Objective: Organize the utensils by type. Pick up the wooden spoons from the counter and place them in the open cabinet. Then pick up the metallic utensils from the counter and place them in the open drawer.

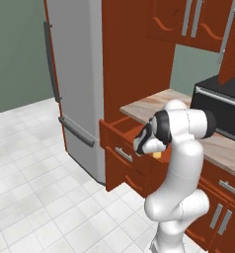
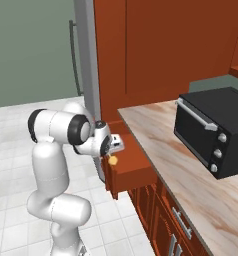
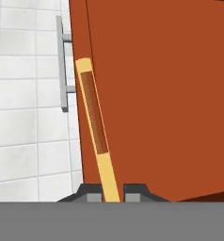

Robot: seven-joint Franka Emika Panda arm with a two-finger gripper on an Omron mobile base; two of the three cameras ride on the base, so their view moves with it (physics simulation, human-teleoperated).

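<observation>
Hand view: tool (image 3: 111,194) pinches a yellow wooden-handled utensil (image 3: 96,127) (identity unsure), its long axis toward eleven o'clock over the open drawer (image 3: 156,94).

Folded at the elbow, white arm (image 1: 181,163) reaching forward and low, gripper (image 3: 112,194) pointed down, its dark fingertips (image 3: 132,192) nearly together, clamping something slim.

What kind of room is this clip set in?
A rendered home kitchen, most likely: a tall grey refrigerator stands beside reddish-brown cabinets, and a black toaster oven sits on the marbled counter above an open drawer.
</observation>
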